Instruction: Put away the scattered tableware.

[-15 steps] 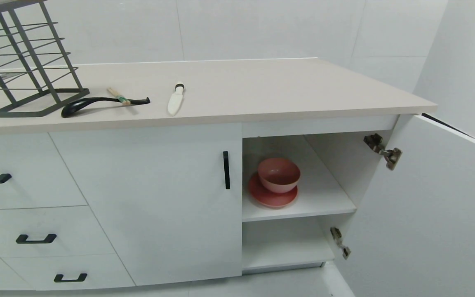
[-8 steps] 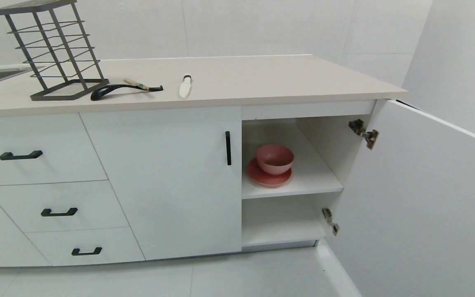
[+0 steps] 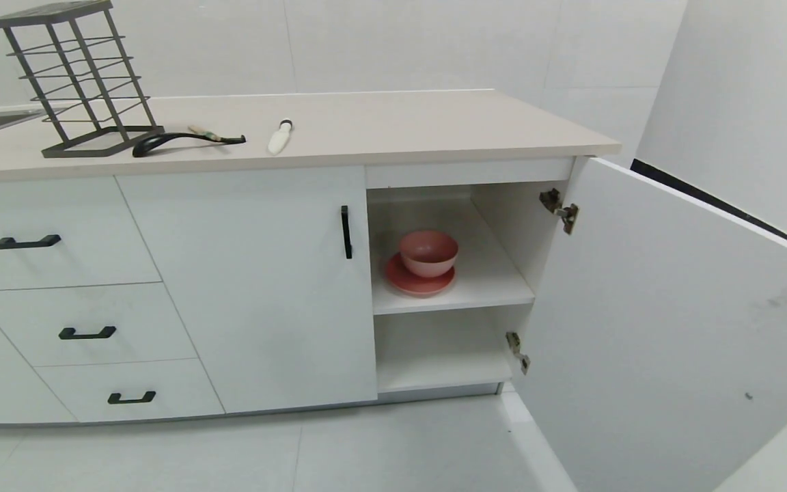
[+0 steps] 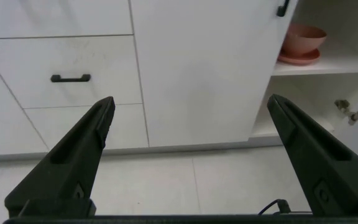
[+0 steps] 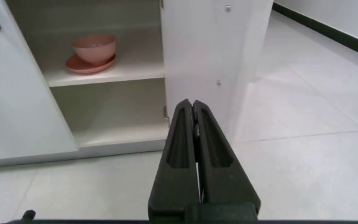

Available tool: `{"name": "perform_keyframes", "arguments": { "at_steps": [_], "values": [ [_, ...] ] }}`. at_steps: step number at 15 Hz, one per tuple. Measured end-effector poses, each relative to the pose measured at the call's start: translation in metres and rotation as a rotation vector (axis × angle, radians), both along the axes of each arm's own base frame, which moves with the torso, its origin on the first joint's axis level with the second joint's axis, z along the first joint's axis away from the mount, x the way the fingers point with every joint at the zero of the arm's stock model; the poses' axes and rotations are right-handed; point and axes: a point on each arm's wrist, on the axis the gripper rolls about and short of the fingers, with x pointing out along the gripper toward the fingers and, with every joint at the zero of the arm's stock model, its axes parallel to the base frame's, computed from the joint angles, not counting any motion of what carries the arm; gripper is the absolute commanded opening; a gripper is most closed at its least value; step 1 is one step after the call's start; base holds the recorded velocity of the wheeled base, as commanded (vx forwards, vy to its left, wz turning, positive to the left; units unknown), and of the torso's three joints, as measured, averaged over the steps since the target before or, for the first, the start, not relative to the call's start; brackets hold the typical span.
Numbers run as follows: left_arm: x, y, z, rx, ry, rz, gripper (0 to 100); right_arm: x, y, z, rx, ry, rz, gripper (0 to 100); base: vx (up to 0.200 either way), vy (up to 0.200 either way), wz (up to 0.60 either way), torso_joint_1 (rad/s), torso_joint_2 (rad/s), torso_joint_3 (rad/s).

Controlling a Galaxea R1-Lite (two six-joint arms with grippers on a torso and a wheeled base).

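Left gripper (image 4: 191, 102): jaws spread wide, empty, low before the cabinet front. Right gripper (image 5: 192, 104): jaws pressed together, nothing held, near open cabinet door (image 3: 673, 328).

Pink bowl (image 3: 427, 251) sits on red plate (image 3: 419, 281) on upper cabinet shelf; judged stowed.

Left on countertop (image 3: 400, 123): black ladle (image 3: 161, 141), wood-handled utensil (image 3: 202, 132) touching it, white knife (image 3: 279, 138), beside wire rack (image 3: 79, 82).

Task judged partway done.
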Motion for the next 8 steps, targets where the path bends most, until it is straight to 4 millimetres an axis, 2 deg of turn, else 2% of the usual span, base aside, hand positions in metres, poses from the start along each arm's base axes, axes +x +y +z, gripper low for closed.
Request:
{"name": "perform_keyframes", "arguments": {
  "at_steps": [8],
  "values": [
    [0.0, 0.0001, 0.0002, -0.017, -0.001, 0.003, 100, 0.0, 0.0, 0.0001, 0.001, 0.0, 0.0, 0, 0.0, -0.2, 0.0, 0.002, 0.0, 0.003]
  ]
}}
